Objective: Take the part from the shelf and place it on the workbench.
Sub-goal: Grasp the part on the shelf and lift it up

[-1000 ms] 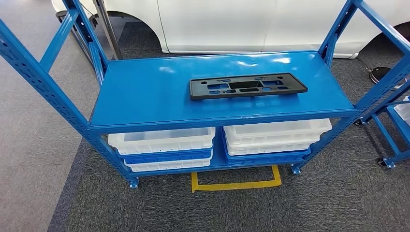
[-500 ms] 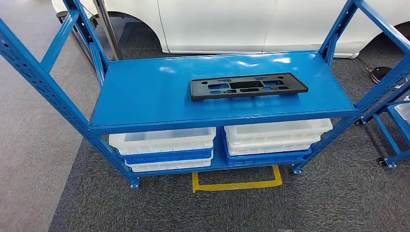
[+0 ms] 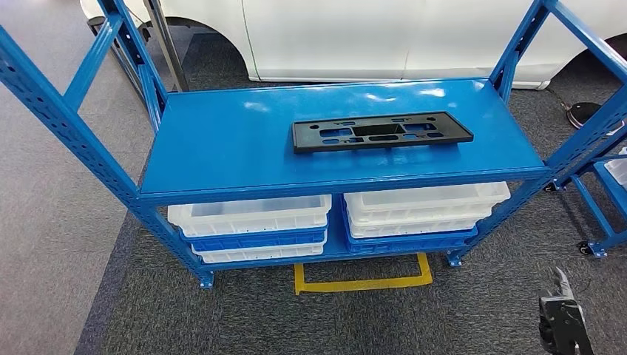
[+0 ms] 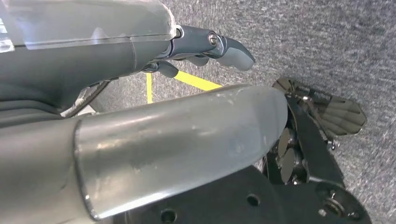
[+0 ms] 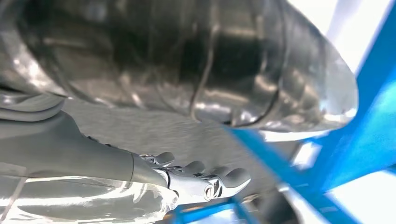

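Note:
The part is a long flat black plastic plate with several cut-outs. It lies on the top board of the blue shelf, right of the middle. My right hand shows at the lower right of the head view, high above the carpet and well short of the shelf. In the right wrist view its fingers are spread with nothing in them, close to a blue shelf post. My left hand hangs over the carpet, fingers loosely extended and holding nothing.
White and blue bins are stacked on the shelf's lower board. A yellow tape mark lies on the grey carpet in front. A white car stands behind the shelf. Another blue rack stands at the right.
My right hand has risen into the lower right corner of the head view. The part and the shelf have not moved.

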Motion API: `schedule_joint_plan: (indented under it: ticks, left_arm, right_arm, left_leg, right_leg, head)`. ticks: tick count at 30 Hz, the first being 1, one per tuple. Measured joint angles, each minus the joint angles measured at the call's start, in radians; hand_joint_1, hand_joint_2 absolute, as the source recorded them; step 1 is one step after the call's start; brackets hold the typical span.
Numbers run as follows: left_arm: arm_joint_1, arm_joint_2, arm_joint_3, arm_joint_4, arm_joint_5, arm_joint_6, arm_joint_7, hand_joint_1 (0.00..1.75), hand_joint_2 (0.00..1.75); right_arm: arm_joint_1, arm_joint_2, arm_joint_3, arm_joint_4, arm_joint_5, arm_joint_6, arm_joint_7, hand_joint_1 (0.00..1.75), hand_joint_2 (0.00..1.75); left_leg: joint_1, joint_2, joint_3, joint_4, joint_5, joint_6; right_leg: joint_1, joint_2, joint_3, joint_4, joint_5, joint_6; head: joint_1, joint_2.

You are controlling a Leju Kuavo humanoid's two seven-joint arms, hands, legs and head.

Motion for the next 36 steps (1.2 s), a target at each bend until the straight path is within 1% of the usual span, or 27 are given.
schedule_joint_plan:
  ticks: [3, 7, 10, 14, 16, 19, 24, 28, 32, 36]
  left_arm:
    - [0.0, -0.002, 0.004, 0.0, 0.0, 0.0, 0.0, 0.0, 0.0]
    - [0.0, -0.002, 0.006, 0.0, 0.0, -0.003, -0.002, 0.0, 0.0]
    - [0.001, -0.002, 0.006, 0.0, -0.002, -0.006, -0.005, 0.0, 0.0]
    - [0.001, -0.001, 0.006, 0.0, -0.009, -0.012, -0.006, 0.0, 0.0]
    - [0.0, 0.0, 0.006, 0.0, -0.013, -0.016, 0.0, 0.0, 0.0]
    - [0.0, 0.003, 0.006, 0.0, -0.015, -0.019, 0.015, 0.0, 0.0]
    - [0.0, 0.005, 0.004, 0.0, -0.028, -0.027, 0.045, 0.0, 0.0]
    - [0.0, 0.006, -0.007, 0.0, -0.04, -0.055, 0.068, 0.0, 0.0]
    - [0.0, 0.006, -0.013, 0.001, -0.043, -0.076, 0.073, 0.0, 0.0]
    - [0.001, 0.006, -0.018, 0.003, -0.046, -0.091, 0.074, 0.0, 0.0]
  right_arm:
    - [0.021, -0.033, 0.072, -0.088, 0.006, -0.014, -0.017, 0.0, 0.0]
    - [0.016, -0.099, 0.192, -0.179, 0.027, -0.029, -0.021, 0.0, 0.0]
    - [0.003, -0.133, 0.254, -0.207, 0.032, -0.034, -0.029, 0.0, 0.0]
    - [-0.044, -0.165, 0.323, -0.21, 0.055, -0.034, -0.068, 0.0, 0.0]
    - [-0.09, -0.177, 0.36, -0.206, 0.089, -0.034, -0.081, 0.0, 0.0]
    - [-0.177, -0.191, 0.42, -0.197, 0.155, -0.051, -0.076, 0.0, 0.0]
    - [-0.343, -0.215, 0.552, -0.164, 0.337, -0.142, -0.044, 0.0, 0.0]
    - [-0.484, -0.219, 0.665, -0.115, 0.47, -0.206, -0.006, 0.0, 0.0]
    - [-0.573, -0.219, 0.746, -0.084, 0.508, -0.226, 0.01, 0.0, 0.0]
    - [-0.615, -0.219, 0.8, -0.067, 0.522, -0.232, 0.021, 0.0, 0.0]
  left_leg:
    - [0.001, -0.001, -0.001, 0.0, 0.0, 0.0]
    - [0.002, -0.001, -0.001, 0.0, 0.0, 0.0]
    - [0.002, -0.003, -0.001, 0.0, 0.001, 0.0]
    - [0.002, -0.003, -0.002, 0.0, 0.001, 0.0]
    - [0.002, -0.003, -0.002, 0.0, 0.001, 0.0]
    - [0.002, -0.003, 0.0, 0.0, 0.002, -0.001]
    - [0.002, -0.003, 0.0, 0.0, 0.003, -0.001]
    - [0.002, -0.003, 0.0, 0.0, 0.003, -0.001]
    - [0.002, -0.005, 0.0, 0.0, 0.003, -0.001]
    - [0.002, -0.005, -0.001, 0.0, 0.003, -0.001]
  right_leg:
    - [0.0, -0.001, 0.0, 0.001, 0.0, 0.0]
    - [0.0, -0.001, 0.0, 0.001, 0.0, 0.0]
    - [0.0, -0.003, 0.0, 0.001, 0.0, 0.0]
    - [0.0, -0.003, 0.0, 0.001, 0.0, 0.0]
    - [0.0, -0.002, 0.0, 0.001, 0.0, 0.0]
    - [0.0, -0.002, 0.0, 0.001, 0.0, 0.0]
    - [0.0, -0.003, 0.0, 0.002, 0.0, 0.0]
    - [0.0, -0.003, 0.0, 0.002, 0.0, 0.0]
    - [0.0, -0.005, 0.0, 0.002, 0.0, 0.0]
    - [0.0, -0.005, -0.001, 0.002, 0.0, 0.0]
  head:
    - [0.0, 0.0]
    - [0.0, 0.0]
    - [0.0, 0.0]
    - [0.0, 0.0]
    - [0.0, 0.0]
    - [0.0, 0.0]
    - [0.0, 0.0]
    - [0.0, 0.0]
    - [0.0, 0.0]
    - [0.0, 0.0]
